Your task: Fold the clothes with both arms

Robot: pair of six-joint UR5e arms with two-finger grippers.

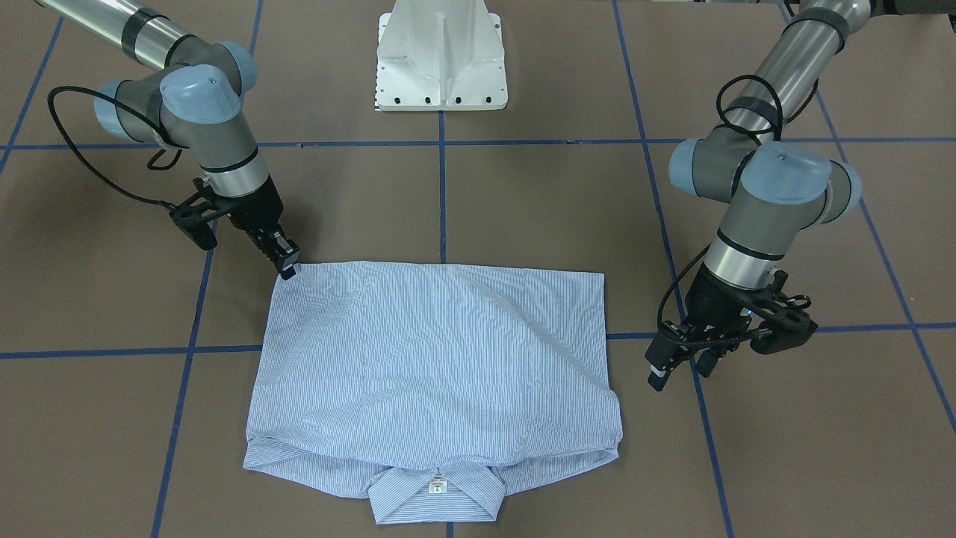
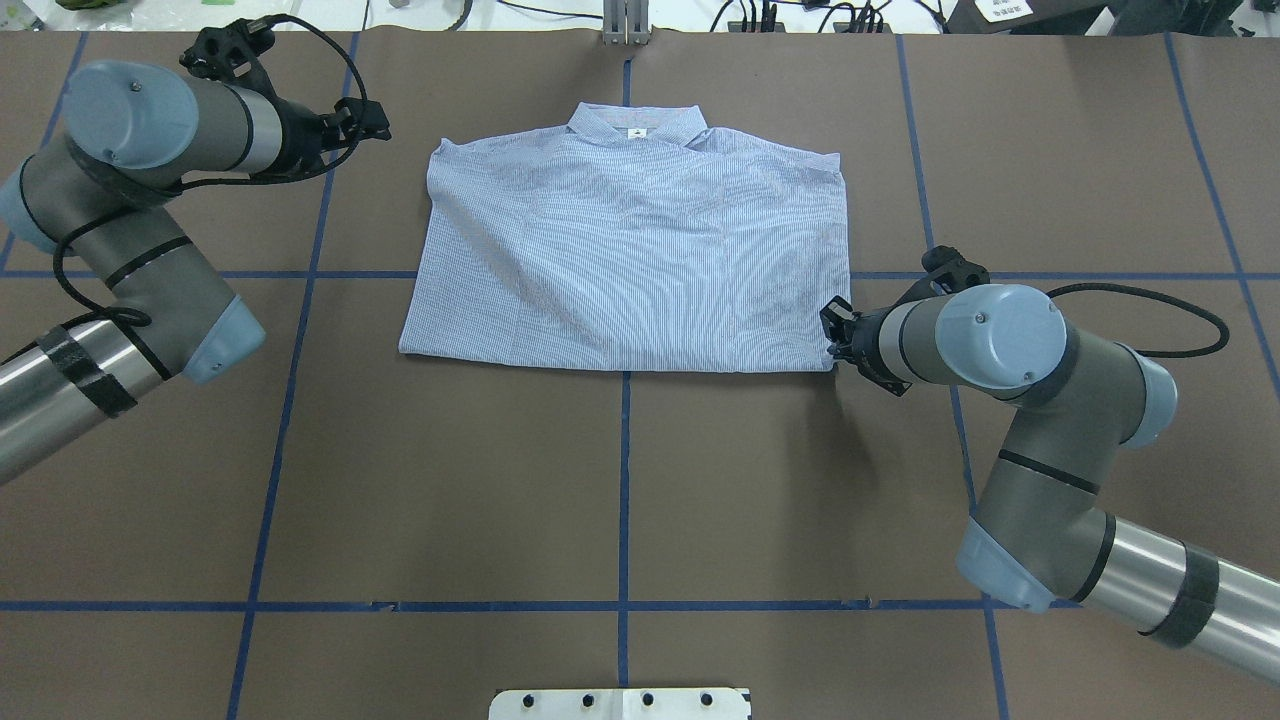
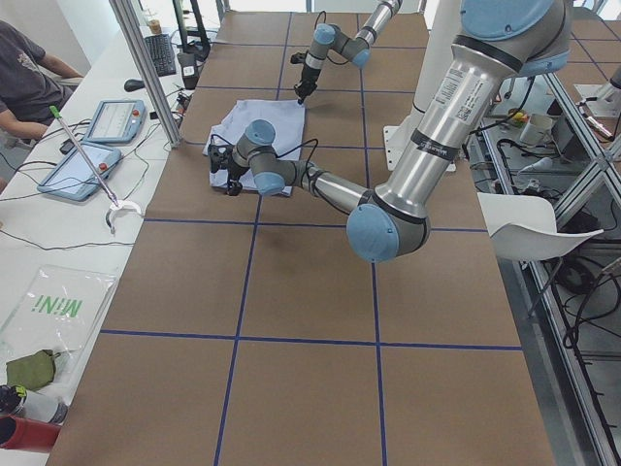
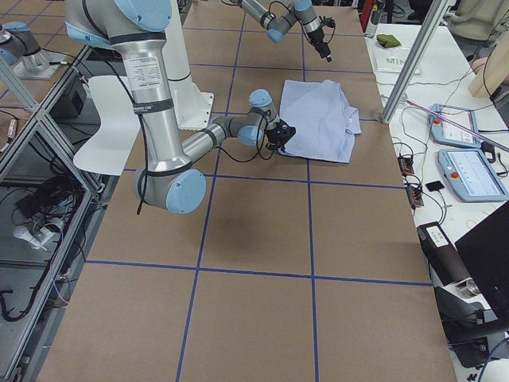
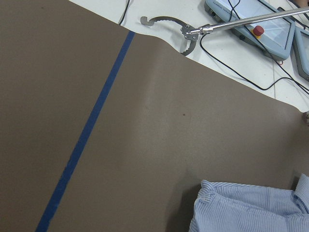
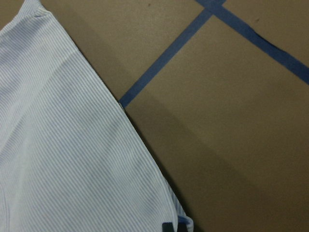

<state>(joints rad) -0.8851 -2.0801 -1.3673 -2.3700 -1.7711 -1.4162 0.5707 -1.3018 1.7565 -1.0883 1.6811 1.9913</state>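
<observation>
The shirt [image 1: 437,373] lies folded flat in the middle of the table [image 1: 523,194]. The right gripper [image 1: 287,263] looks pinched shut on 1 near corner. The left gripper [image 1: 680,370] hangs open and empty beside the shirt. Lifting with 1 arm could skew the fold.

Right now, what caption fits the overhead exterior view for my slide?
Folded striped shirt on table; right hand at its near corner, left hand apart.

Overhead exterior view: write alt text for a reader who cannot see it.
A folded blue-and-white striped shirt lies flat on a brown table, collar farthest from the robot. The right gripper is at the shirt's near right corner; the left gripper hangs beside its far left corner, apart from it.
</observation>
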